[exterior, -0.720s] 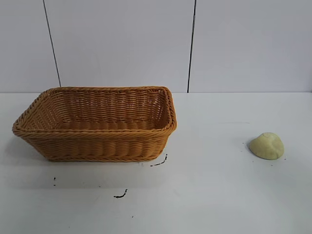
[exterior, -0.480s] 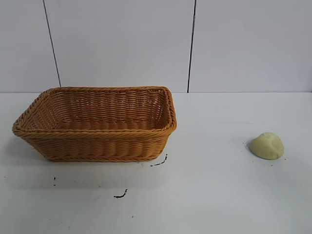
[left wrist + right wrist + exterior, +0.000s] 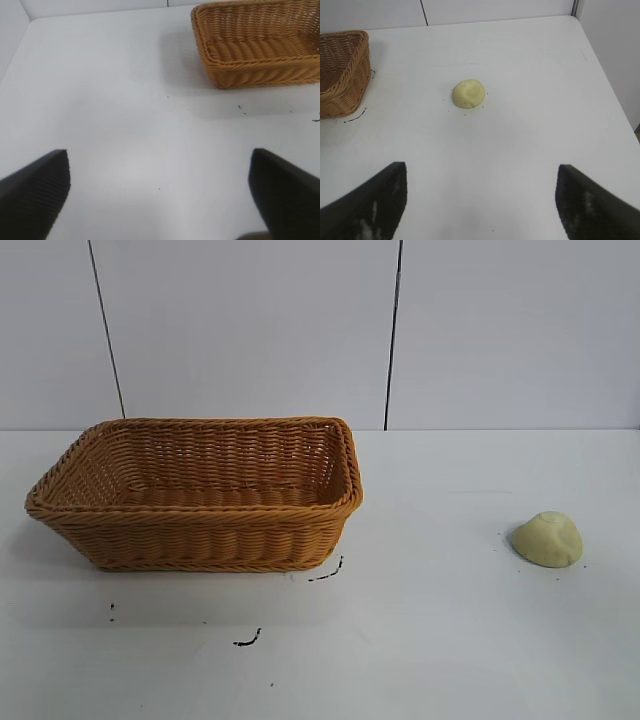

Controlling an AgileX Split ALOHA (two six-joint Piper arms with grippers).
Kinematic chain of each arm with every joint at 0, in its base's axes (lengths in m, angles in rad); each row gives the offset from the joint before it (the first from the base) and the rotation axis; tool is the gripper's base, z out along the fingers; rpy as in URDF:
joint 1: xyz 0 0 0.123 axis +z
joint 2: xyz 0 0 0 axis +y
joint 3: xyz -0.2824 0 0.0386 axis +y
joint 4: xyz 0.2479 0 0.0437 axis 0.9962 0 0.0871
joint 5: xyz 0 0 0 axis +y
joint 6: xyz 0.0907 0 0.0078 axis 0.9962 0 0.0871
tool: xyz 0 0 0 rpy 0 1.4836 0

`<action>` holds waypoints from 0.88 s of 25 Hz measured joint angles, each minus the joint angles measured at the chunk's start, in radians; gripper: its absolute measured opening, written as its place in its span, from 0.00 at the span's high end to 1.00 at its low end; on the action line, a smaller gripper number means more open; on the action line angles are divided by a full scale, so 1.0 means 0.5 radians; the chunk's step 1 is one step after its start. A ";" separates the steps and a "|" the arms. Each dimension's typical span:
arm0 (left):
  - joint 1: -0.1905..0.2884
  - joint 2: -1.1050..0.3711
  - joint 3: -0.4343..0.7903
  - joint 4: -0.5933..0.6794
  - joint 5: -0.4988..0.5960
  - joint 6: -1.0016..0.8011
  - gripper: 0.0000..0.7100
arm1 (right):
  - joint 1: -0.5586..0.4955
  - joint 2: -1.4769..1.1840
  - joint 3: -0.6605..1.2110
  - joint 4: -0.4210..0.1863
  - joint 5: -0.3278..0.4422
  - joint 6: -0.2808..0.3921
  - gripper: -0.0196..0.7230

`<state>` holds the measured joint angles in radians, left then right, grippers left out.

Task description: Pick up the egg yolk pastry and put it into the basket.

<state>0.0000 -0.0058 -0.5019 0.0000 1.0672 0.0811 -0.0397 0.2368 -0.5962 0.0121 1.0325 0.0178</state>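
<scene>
While both arms' fingers (image 3: 37, 192) (image 3: 370, 202) spread wide over bare table (image 3: 440, 640), the egg yolk pastry (image 3: 547, 538) sits well apart from the basket (image 3: 200, 540).

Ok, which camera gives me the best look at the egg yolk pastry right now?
The right wrist view: the egg yolk pastry lies whole on bare table ahead of the open right gripper, apart from the basket. The exterior view shows it side-on near the picture's right edge. The left wrist view shows none of it.
</scene>
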 joint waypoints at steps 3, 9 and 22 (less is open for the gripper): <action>0.000 0.000 0.000 0.000 0.000 0.000 0.02 | 0.000 0.361 -0.180 0.000 -0.002 0.000 0.06; 0.000 0.000 0.000 0.000 0.000 0.000 0.02 | 0.000 1.128 -0.554 -0.010 -0.007 -0.022 0.06; 0.000 0.000 0.000 0.000 0.000 0.000 0.02 | 0.000 2.663 -1.396 -0.024 -0.013 -0.205 0.06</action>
<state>0.0000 -0.0058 -0.5019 0.0000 1.0672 0.0811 -0.0397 1.5682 -1.2940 0.0000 1.0258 -0.0846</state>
